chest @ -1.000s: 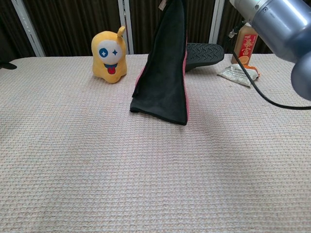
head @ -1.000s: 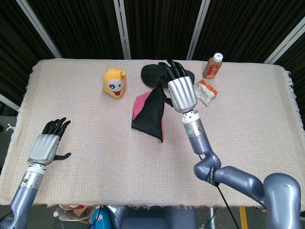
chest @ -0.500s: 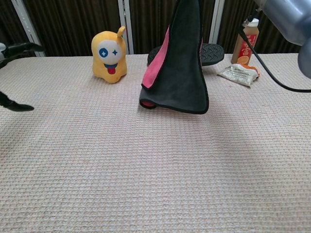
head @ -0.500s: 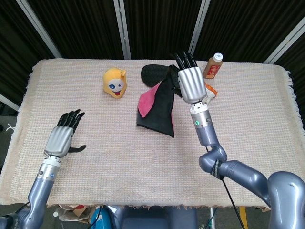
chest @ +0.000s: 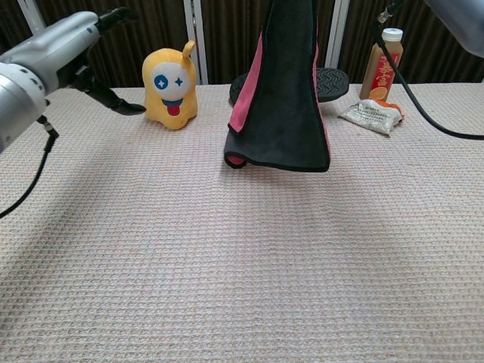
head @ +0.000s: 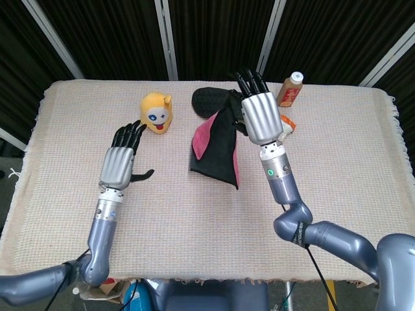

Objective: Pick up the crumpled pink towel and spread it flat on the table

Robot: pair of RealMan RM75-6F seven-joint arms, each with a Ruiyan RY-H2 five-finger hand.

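Since a second ago the left hand [head: 120, 162] has come up off the near left part of the table and swung inward; it now hangs raised, fingers straight and spread, thumb out, holding nothing, near the yellow plush toy [head: 157, 111]. Over the same second the right hand [head: 259, 114] has lifted and carried the towel [head: 216, 148] slightly rightward, and the cloth has turned to show more pink.

From the head view, the right hand is raised over the far middle of the table, its silver back toward the camera and its black fingers pointing away. It grips the towel's top edge, though the contact itself is hidden behind the hand.

The towel hangs from that hand as a long, narrow drape, widening toward the bottom. Its outer face is black and soft-looking; the inner face is bright pink, showing along the left fold and as thin piping on the right edge. The bottom hem is about level with the table, curled into a small roll at its left corner; I cannot tell if it touches.

Behind the towel, at the far edge, lies a black rubber shoe sole [chest: 330, 82] with ribbed tread. Toward the far right corner stands a brown bottle with a white cap [chest: 385, 63], and just before it lies a crinkled white and orange packet [chest: 371, 114]. A beige waffle-weave cloth [chest: 242, 272] covers the whole table.
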